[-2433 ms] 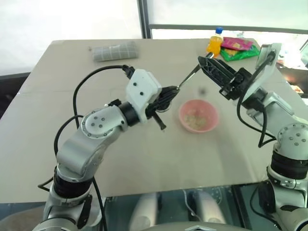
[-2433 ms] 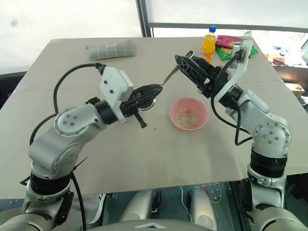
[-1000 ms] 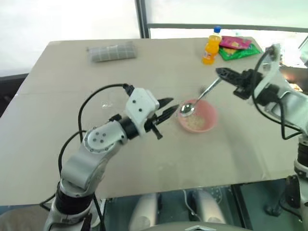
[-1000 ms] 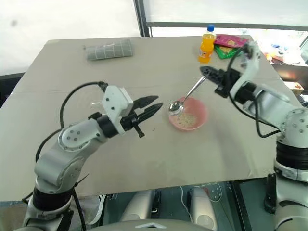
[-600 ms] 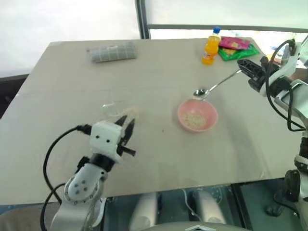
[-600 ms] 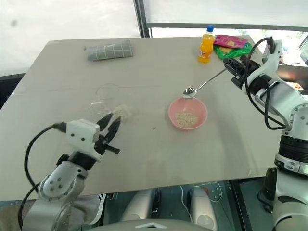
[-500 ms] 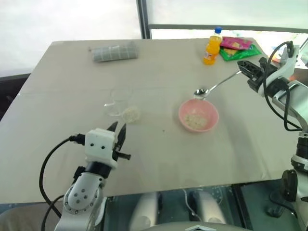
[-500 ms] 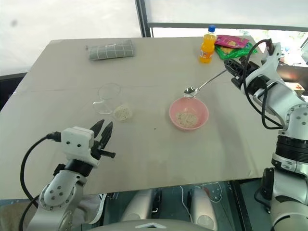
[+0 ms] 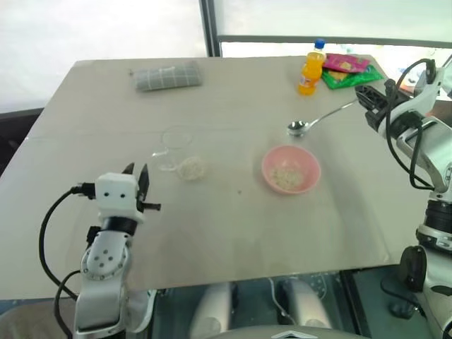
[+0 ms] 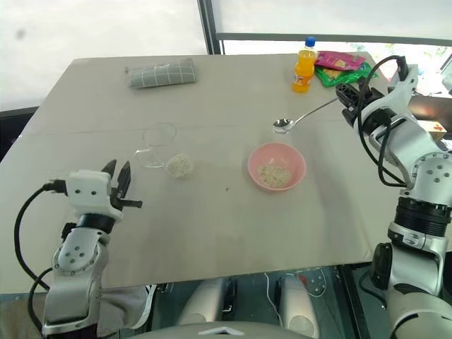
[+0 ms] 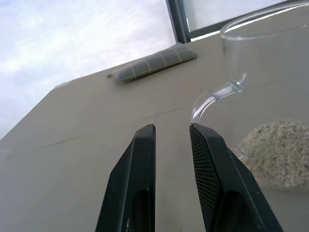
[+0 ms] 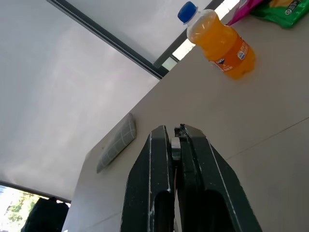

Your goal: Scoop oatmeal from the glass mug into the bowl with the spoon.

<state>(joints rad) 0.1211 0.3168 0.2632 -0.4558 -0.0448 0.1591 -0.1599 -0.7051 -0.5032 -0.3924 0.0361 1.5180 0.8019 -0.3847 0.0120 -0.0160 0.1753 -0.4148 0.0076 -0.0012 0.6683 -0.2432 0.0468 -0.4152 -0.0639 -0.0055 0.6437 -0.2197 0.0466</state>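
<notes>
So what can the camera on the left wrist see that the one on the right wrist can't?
Left wrist view alone: the glass mug with its curved handle, a heap of oatmeal inside it, and the left gripper with its fingers a little apart, holding nothing. Right wrist view alone: the orange bottle, snack packets behind it, and the right gripper shut on the spoon. Both share the beige table and the grey checked pouch at its far edge.
</notes>
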